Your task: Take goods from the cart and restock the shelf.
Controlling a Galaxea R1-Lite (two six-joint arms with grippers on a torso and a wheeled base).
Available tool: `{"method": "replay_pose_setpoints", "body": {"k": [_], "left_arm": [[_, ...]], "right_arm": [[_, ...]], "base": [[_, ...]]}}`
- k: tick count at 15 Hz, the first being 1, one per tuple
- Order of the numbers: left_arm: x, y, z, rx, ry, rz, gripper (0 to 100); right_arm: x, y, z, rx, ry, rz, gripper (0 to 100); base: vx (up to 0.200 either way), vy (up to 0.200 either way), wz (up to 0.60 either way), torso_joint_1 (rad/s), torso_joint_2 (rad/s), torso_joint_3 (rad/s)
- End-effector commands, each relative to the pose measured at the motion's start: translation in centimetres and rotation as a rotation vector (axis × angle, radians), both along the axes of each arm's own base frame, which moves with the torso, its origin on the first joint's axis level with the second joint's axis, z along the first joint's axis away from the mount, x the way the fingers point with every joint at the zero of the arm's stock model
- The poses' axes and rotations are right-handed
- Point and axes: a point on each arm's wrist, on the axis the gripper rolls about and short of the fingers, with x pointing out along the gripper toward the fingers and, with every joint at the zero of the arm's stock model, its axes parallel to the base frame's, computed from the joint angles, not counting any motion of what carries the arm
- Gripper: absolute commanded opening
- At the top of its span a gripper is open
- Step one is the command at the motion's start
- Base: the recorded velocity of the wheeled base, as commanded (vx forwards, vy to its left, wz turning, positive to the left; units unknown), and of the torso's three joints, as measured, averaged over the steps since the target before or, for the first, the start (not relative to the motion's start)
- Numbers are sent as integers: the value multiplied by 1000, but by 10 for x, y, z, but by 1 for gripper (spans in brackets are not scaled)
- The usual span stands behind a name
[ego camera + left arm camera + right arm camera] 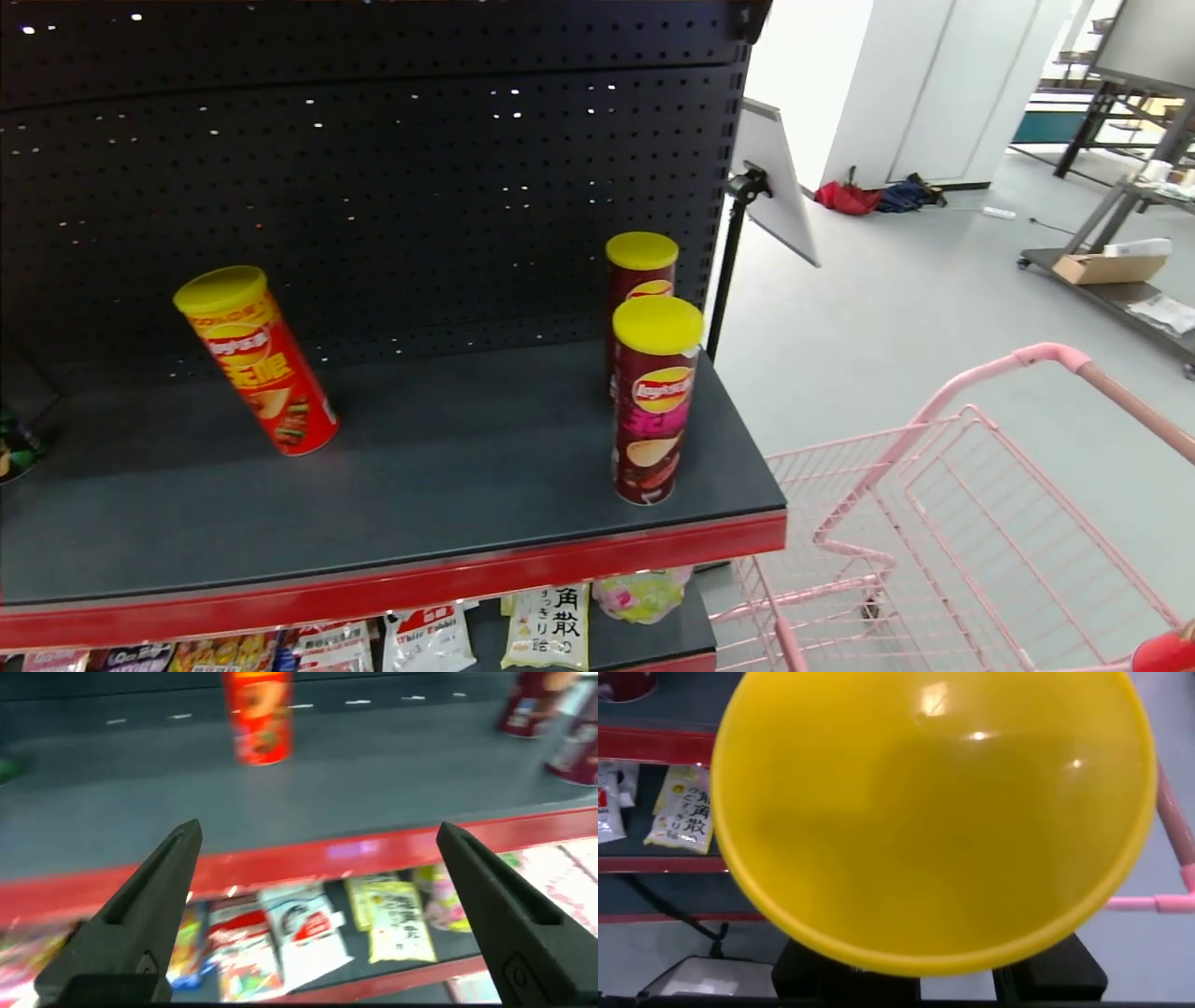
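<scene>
My left gripper (318, 833) is spread wide, with nothing between its fingers (154, 891). It points straight at the shelf (420, 467), hanging just off the red front edge (280, 863) and about level with it, so I'm looking across the deck and onto the snack packets (308, 933) on the tier below. The right gripper (1046, 973) shows as dark housing behind a yellow lid (934, 812). That lid sits face-on right against the wrist camera, and the gripper is clamped on the can beneath it. Beside the lid runs a pink bar of the cart (980, 523), with the shelf's lower tiers behind it. Out on the deck, a red can (257, 359) stands towards the left, well apart from the two maroon cans (653, 401) at the right end. One of those is near the front edge, and the other is just behind it, close to the black pegboard (373, 187). The cart stands to the right of the shelf.
</scene>
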Motion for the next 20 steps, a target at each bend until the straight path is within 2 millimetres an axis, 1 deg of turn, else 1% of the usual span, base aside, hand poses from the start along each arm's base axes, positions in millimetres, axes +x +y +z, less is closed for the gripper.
{"method": "replay_pose_setpoints", "body": {"k": [1,3,4,5,7,8,10,11,20], "left_arm": [[0,0,0,0,2,0,100],[0,0,0,0,0,0,100],[0,0,0,1,2,0,100],[0,0,0,1,2,0,100],[0,0,0,1,2,0,100],[0,0,0,3,2,0,100],[0,0,0,3,0,0,100],[0,0,0,4,0,0,100],[0,0,0,3,2,0,100]], "right_arm": [[0,0,-3,-1,7,-1,0],[-3,0,-7,4,-2,-1,0],[-8,-1,-13,6,-16,-1,0],[-12,-2,-22,8,-26,1,0],[-17,-2,-41,47,-131,67,0],[-20,-3,-54,65,-185,89,0],[-27,-5,-68,77,-224,140,0],[-27,-5,-71,78,-225,140,0],[-25,-4,-78,99,-198,138,0]], "base": [[0,0,600,2,2,-2],[0,0,0,0,0,0],[0,0,0,0,0,0],[0,0,0,0,0,0],[0,0,0,0,0,0],[0,0,0,0,0,0],[0,0,0,0,0,0],[0,200,0,2,7,7],[0,200,0,1,4,1]]}}
